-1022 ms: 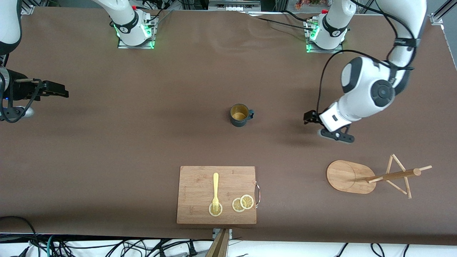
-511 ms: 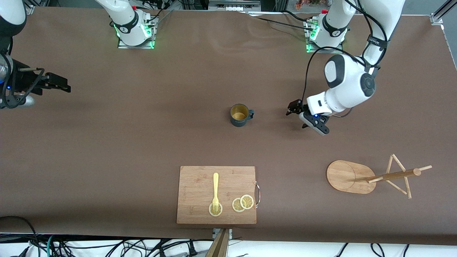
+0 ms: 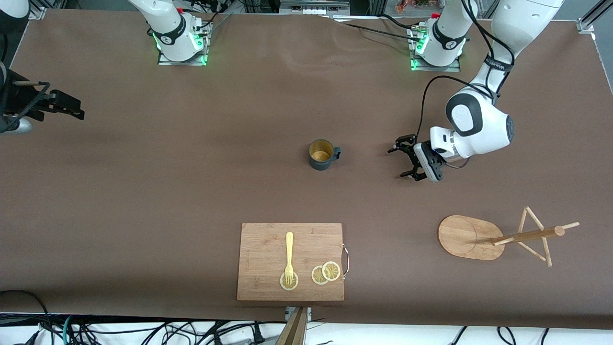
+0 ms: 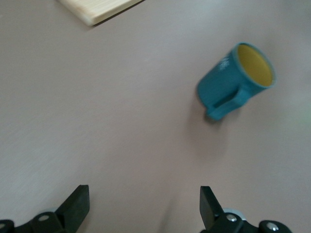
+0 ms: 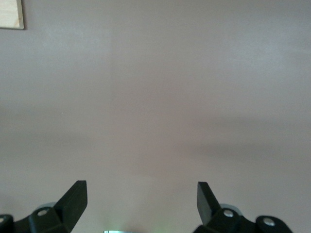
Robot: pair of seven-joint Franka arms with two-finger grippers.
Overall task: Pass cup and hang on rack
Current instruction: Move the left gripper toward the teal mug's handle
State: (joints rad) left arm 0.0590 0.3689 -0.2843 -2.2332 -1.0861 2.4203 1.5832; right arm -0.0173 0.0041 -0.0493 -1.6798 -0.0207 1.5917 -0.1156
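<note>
Front view: cup (image 3: 322, 154) stands upright mid-tabletop, its handle turned toward the left gripper (image 3: 405, 160), whose jaws are spread and level with it, likely for a side grasp. The rack (image 3: 498, 236) waits near the front edge at the left arm's end. The right gripper (image 3: 72, 106) idles over its own end.

Left wrist view: the cup (image 4: 236, 80) lies ahead, untouched.

Right wrist view: jaws apart over bare tabletop (image 5: 155, 97).

Right gripper (image 5: 141, 194) hangs over bare brown table (image 5: 160, 97), its two dark fingers (image 5: 73, 196) spread wide with nothing between them. A soft shadow band lies across the cloth. One pale wooden corner, the board (image 5: 10, 13), pokes into the edge of the view, well apart from the fingers.
</note>
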